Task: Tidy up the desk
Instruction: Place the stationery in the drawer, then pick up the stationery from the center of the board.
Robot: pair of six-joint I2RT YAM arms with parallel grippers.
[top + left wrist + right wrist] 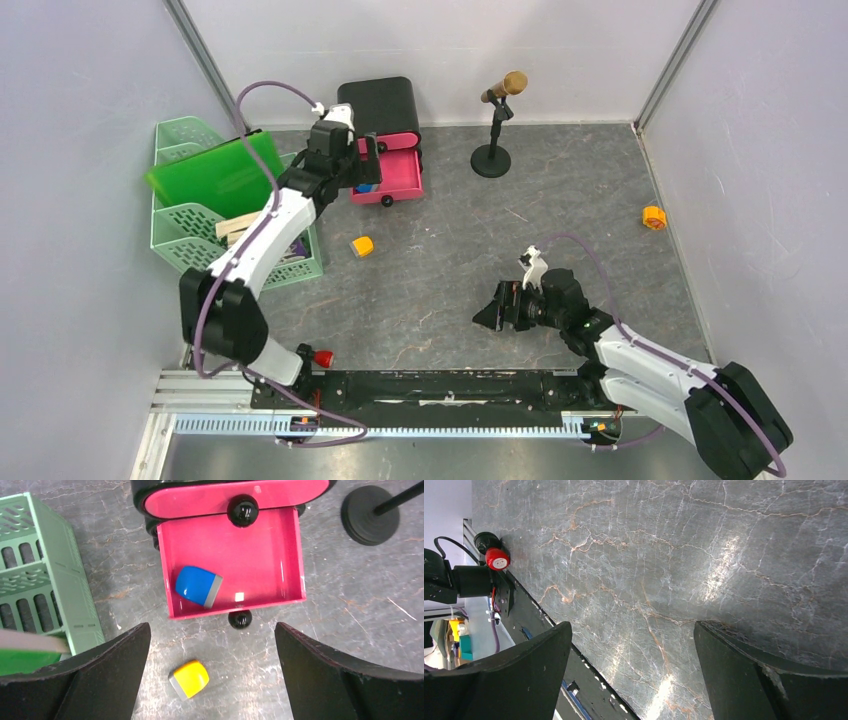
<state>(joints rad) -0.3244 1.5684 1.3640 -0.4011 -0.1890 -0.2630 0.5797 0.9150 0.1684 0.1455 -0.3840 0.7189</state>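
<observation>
Desk point(560, 200): dark grey marbled slab filling the floor of the cell, walls on three sides, arm bases along its near edge.

Left end effector point(211, 630): released, jaws wide apart, nothing between them. It hangs above the front of the open lower drawer point(260, 565), near the far edge, left of middle.

Black drawer box point(380, 105) sits against the far edge; its upper pink front is closed. A blue block point(197, 585) with a grey end lies tilted inside the open drawer, at the front-left corner. A yellow block point(190, 678), also with a grey end, lies on the desk just in front of the drawer, not touching it.

Right end effector point(632, 627): released, jaws spread, empty. It sits low over bare desk, nearer the near edge, right of middle.

Mint-green tray point(190, 225) stands along the left edge, with a green board point(215, 172) standing up in it. Mic stand point(492, 150) is upright near the far edge, right of the drawer box. A small orange item point(653, 216) lies close to the right edge, well apart from the rest; type unclear.
</observation>
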